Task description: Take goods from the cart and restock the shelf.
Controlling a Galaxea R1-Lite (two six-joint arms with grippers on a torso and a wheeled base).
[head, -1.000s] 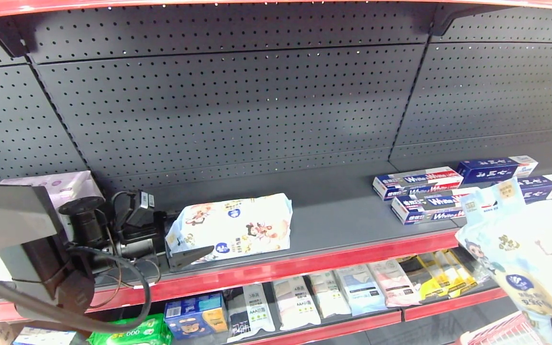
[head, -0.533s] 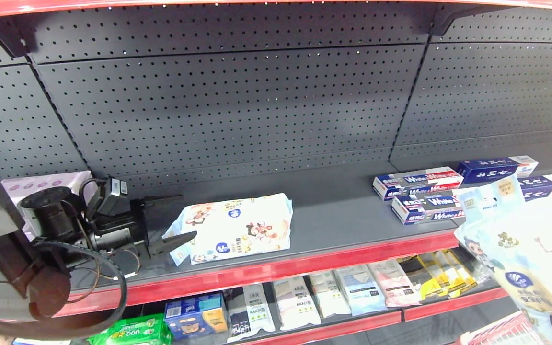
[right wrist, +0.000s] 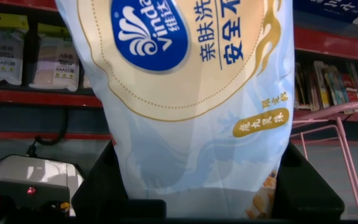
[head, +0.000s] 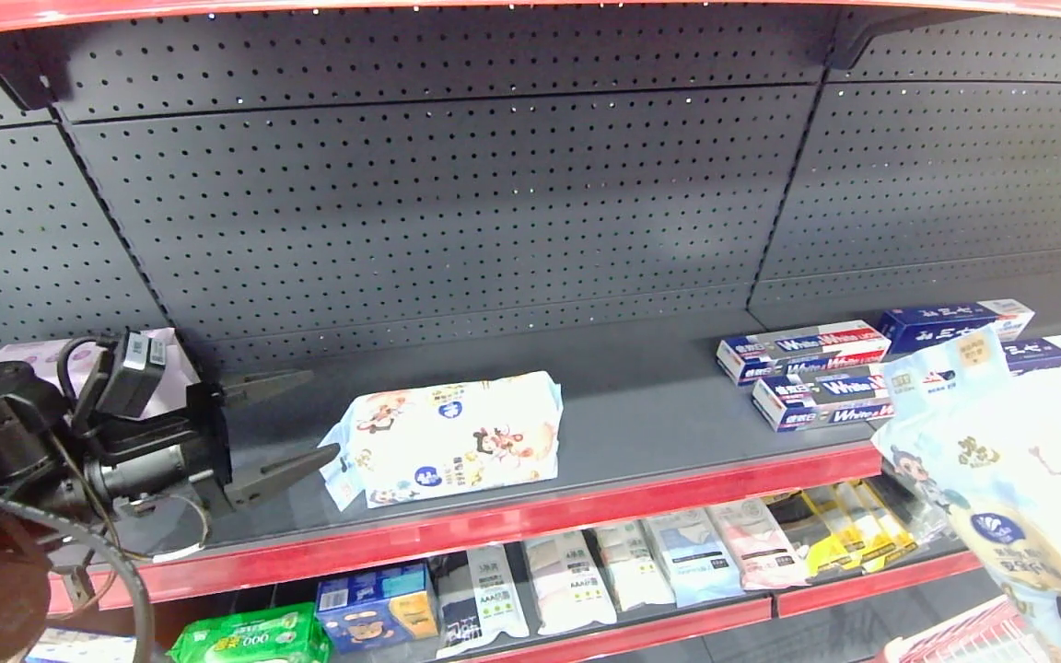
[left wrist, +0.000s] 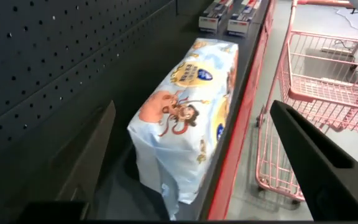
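At the lower right, closest to the camera, the right hand [right wrist: 204, 180] has its two dark fingers closed on the bottom end of a tall pale blue plastic pack of tissues [head: 1000, 479], holding it upright in front of the shelving. Just beneath it is the top rim of a pink wire cart [head: 963, 640]. Behind that, a lower shelf with a red front edge [head: 678, 619] carries a row of small flat packets [head: 678, 552], with a blue box and a green pack farther left. Higher up on the left, the left hand [head: 319, 414] is over the dark grey metal shelf [head: 641, 405], its two pointed fingers spread wide apart and holding nothing. Just beside its fingertips, a white cartoon-printed soft pack [head: 452, 437] lies flat on that shelf, near the red front edge. Well apart to the right on the same shelf lie several long blue and white boxes [head: 802, 348]. Behind everything is a dark perforated metal back panel [head: 457, 212].
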